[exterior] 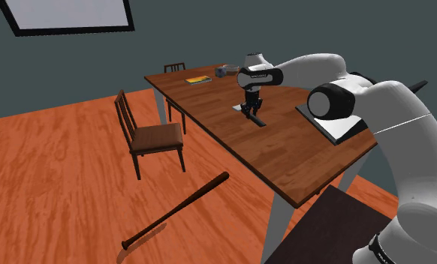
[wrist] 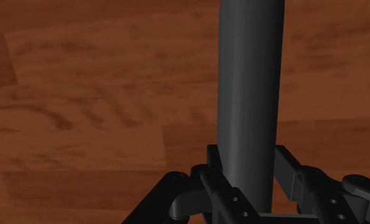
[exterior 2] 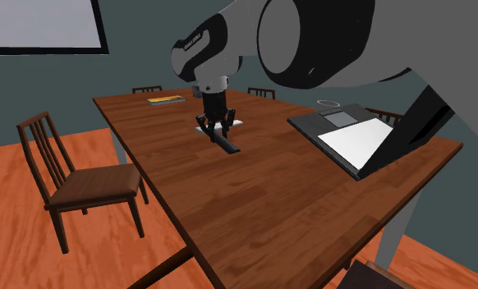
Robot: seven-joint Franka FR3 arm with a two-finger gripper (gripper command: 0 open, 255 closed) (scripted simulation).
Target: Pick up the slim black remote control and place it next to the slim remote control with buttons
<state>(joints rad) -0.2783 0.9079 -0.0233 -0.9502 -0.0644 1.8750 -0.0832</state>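
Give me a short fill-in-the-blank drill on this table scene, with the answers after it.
1. The slim remote clasped at one end by the pincer is coloured ___.
2. The baseball bat lies on the ___.
3. The yellow book lies on the ___.
Missing words: black; floor; table.

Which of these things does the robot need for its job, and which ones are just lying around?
For the job:
black remote
white remote beside it
end effector at the black remote

Just lying about:
baseball bat on the floor
chair beside the table
yellow book further along the table
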